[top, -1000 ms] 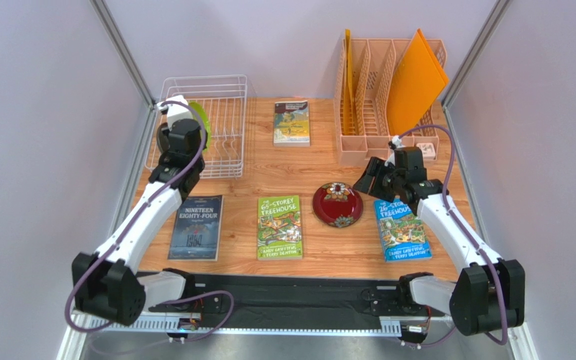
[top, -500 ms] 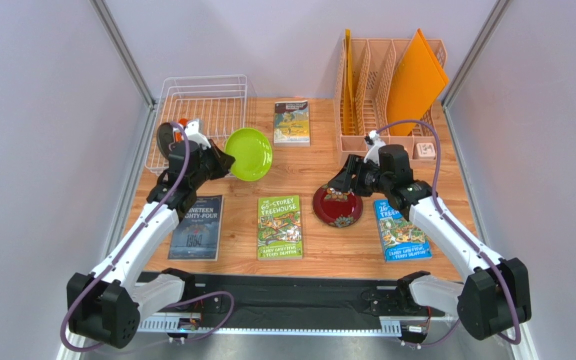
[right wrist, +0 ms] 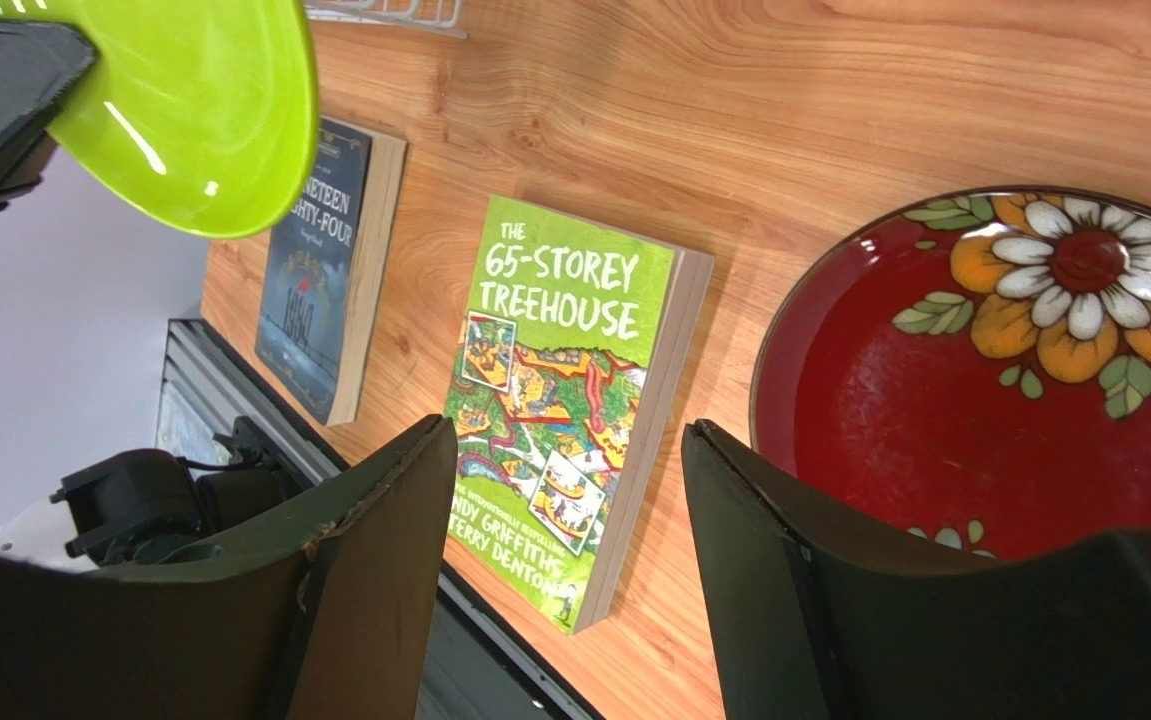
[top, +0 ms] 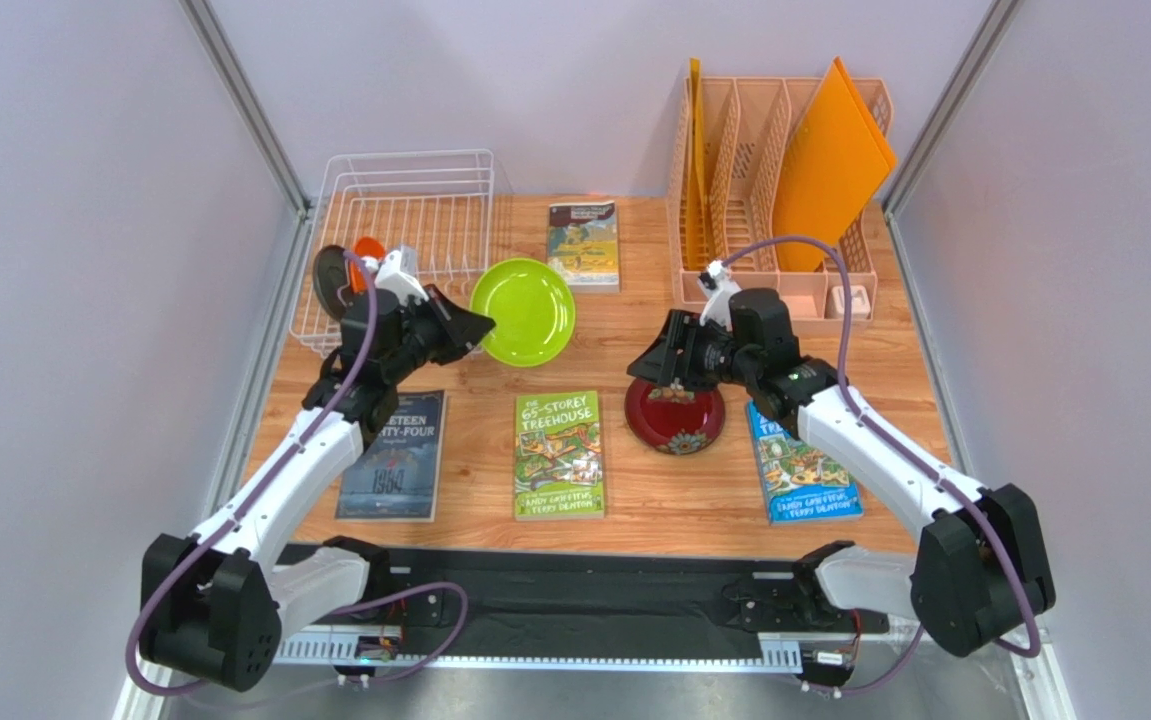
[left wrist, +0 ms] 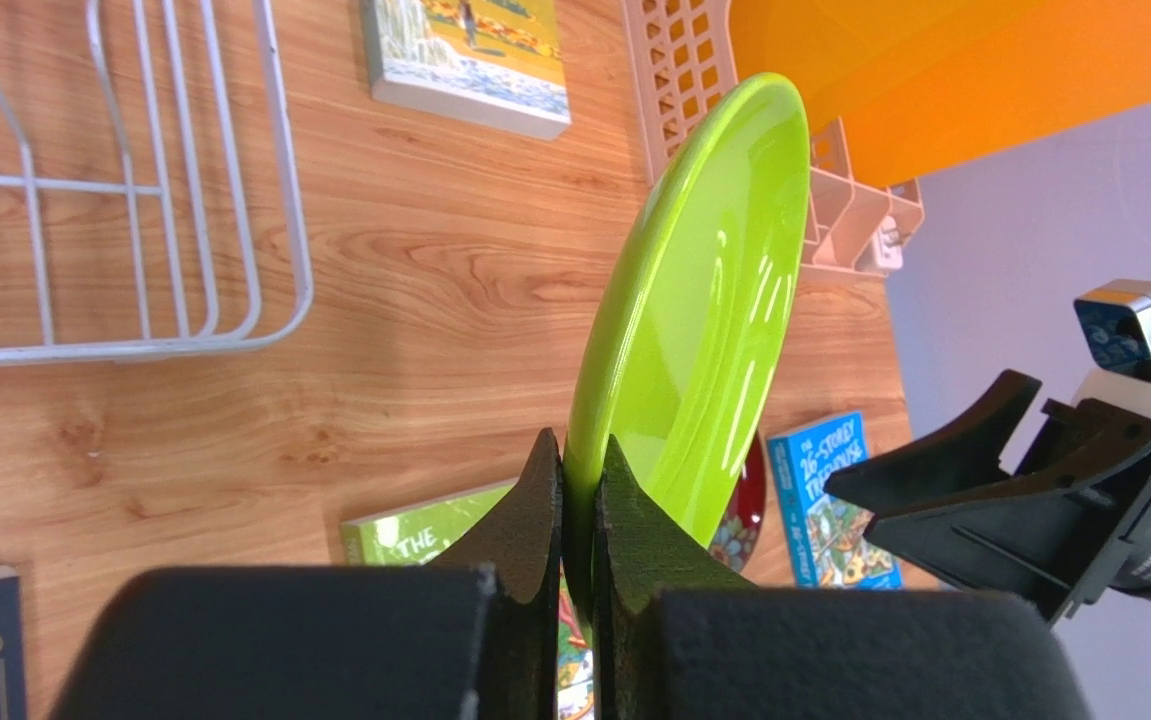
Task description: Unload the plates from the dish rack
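Lime green plate hangs over the table just right of the dish rack in the overhead view, with the left gripper at its rim. An orange plate and a dark teal plate stand at the rack's left edge. The right gripper hovers by the dark red plate, which lies flat. In the left wrist view, the jaws are clenched on the green rim. In the right wrist view, the fingers are spread and empty, between a book and the red plate.

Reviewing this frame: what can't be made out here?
- Top view: orange plate and dark plate in the dish rack, mostly hidden behind the left arm.
- Right wrist view: red plate cut off by the right edge and the right gripper.
- Top view: far book, title too small to read.
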Motion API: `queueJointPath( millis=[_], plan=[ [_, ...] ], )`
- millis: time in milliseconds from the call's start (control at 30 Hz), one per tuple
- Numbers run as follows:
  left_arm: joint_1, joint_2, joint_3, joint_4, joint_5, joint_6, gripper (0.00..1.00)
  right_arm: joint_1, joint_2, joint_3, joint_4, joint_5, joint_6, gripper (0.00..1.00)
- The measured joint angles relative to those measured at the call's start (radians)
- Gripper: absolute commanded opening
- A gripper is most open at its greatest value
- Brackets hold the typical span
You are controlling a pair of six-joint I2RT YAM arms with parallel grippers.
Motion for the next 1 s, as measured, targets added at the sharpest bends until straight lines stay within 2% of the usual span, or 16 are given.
queueJointPath(
  millis=[267,600,667,700,733,800,833,867,900,933,1000],
  plan=[
    [-0.055,0.038,-0.053,0.069,0.022,-0.06,0.0,0.031,0.043,0.007,0.083,-0.033,0.021,0.62],
    [-0.14,0.051,-0.06,0.093,0.013,-0.08,0.0,0.048,0.204,0.063,0.224,-0.098,0.053,0.6],
    [-0.156,0.061,-0.06,0.102,0.011,-0.084,0.0,0.05,0.232,0.073,0.249,-0.109,0.058,0.55],
    [-0.163,0.067,-0.06,0.106,0.01,-0.086,0.0,0.051,0.246,0.075,0.261,-0.114,0.06,0.47],
    [-0.17,0.072,-0.061,0.11,0.011,-0.087,0.0,0.051,0.255,0.076,0.27,-0.118,0.061,0.27],
    [-0.18,0.08,-0.064,0.119,0.01,-0.086,0.0,0.053,0.276,0.08,0.287,-0.131,0.064,0.15],
    [-0.182,0.084,-0.068,0.118,0.002,-0.085,0.0,0.053,0.281,0.083,0.291,-0.138,0.069,0.0],
    [-0.179,0.087,-0.077,0.123,0.002,-0.087,0.0,0.052,0.283,0.083,0.295,-0.144,0.082,0.0],
    [-0.175,0.087,-0.083,0.124,0.002,-0.088,0.11,0.047,0.283,0.083,0.299,-0.152,0.089,0.0],
    [-0.172,0.087,-0.087,0.124,0.004,-0.092,0.26,0.041,0.282,0.083,0.301,-0.162,0.089,0.0],
    [-0.172,0.087,-0.09,0.124,0.0,-0.088,0.63,0.038,0.276,0.083,0.304,-0.166,0.087,0.0]
  ],
)
